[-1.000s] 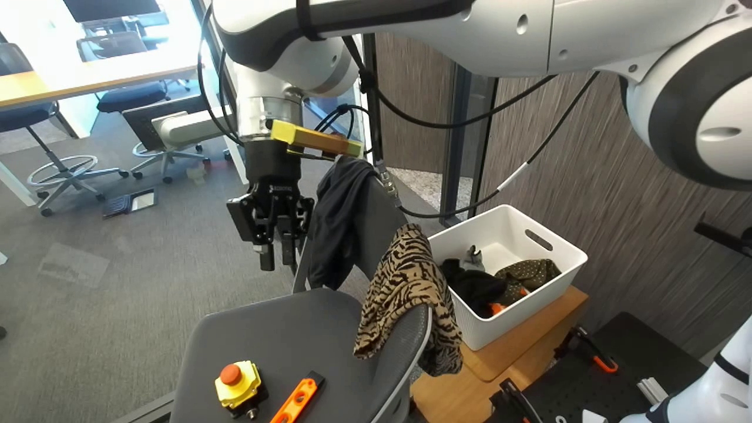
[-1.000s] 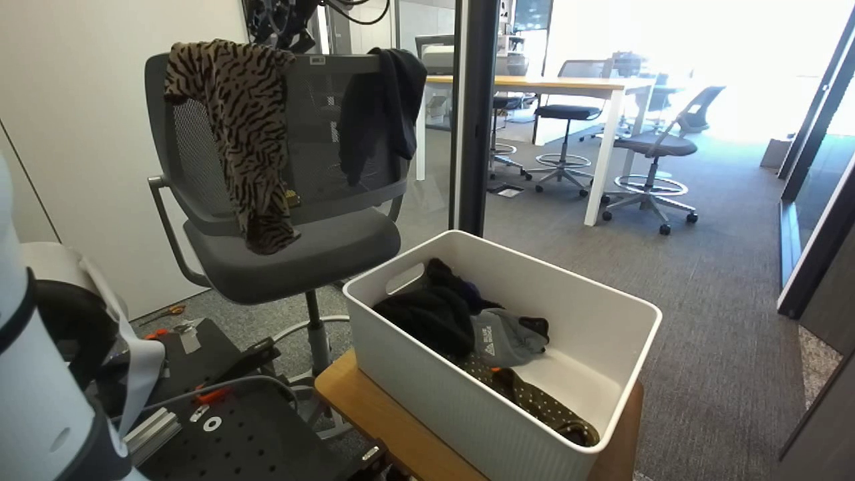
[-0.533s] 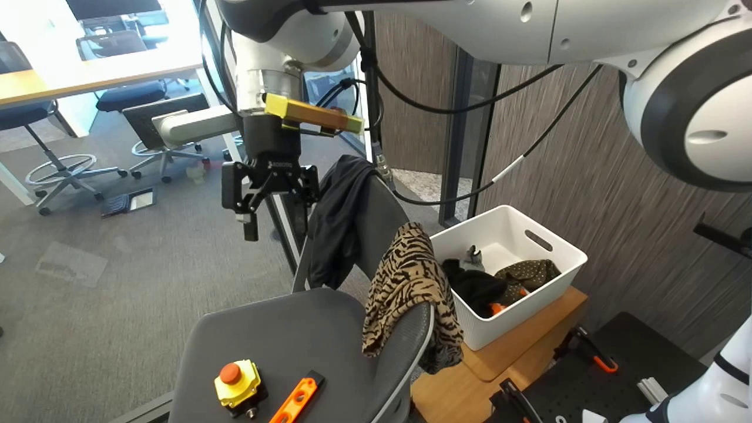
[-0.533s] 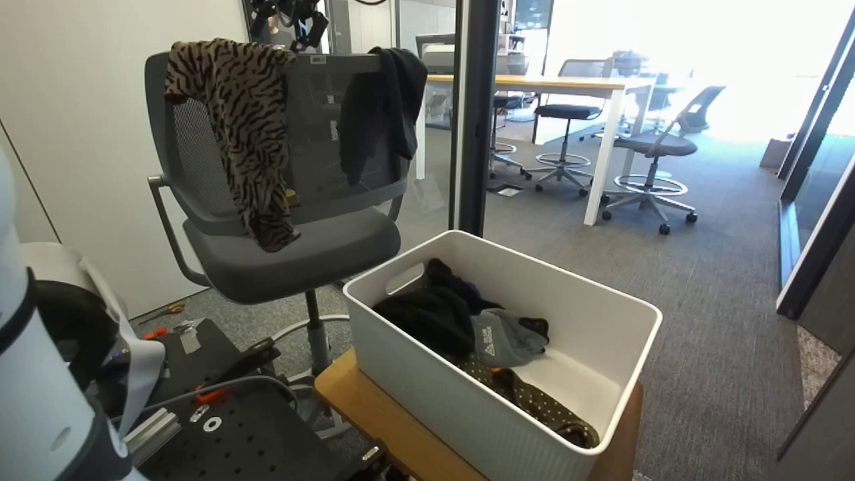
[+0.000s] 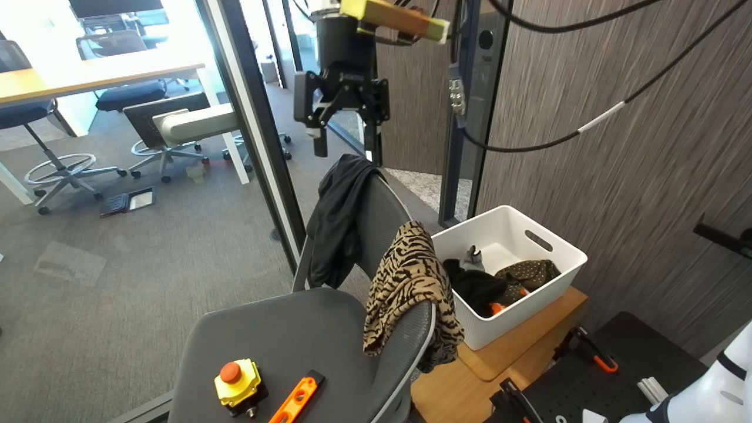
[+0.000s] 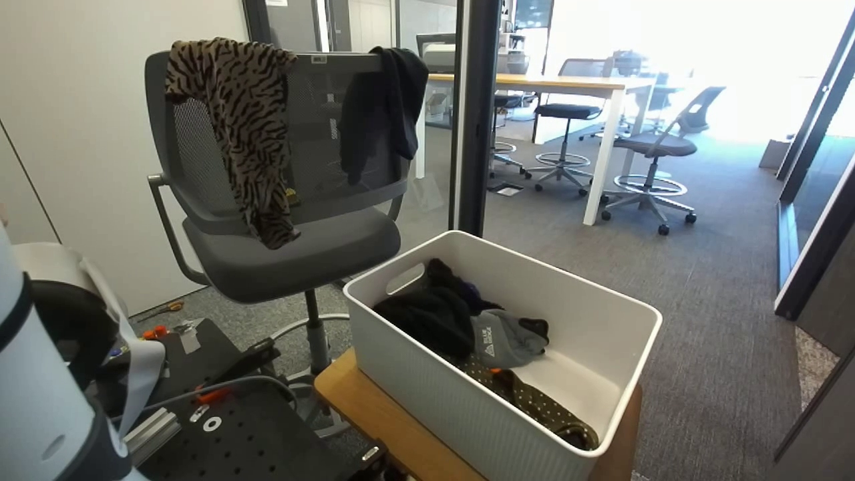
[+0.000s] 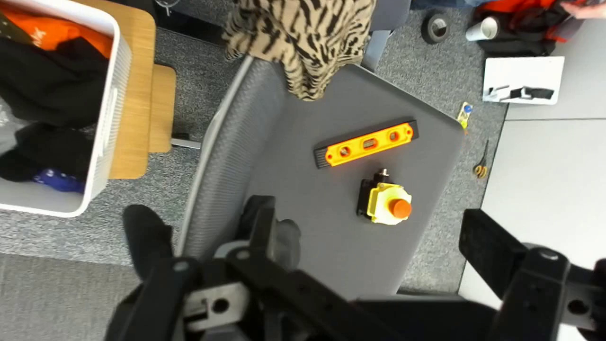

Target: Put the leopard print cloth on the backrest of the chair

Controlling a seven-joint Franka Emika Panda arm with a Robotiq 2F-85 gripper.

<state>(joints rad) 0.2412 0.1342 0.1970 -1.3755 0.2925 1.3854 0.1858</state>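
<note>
In an exterior view, the robot's gripper [image 5: 348,150] points straight down, higher than the chair [image 5: 270,341], with its two fingers spread wide apart. The leopard print cloth [image 5: 411,288] hangs over the top of the chair's backrest [image 5: 373,232], partly in front, partly behind. The gripper is higher and farther right there than a moment ago; the cloth stays put.
</note>
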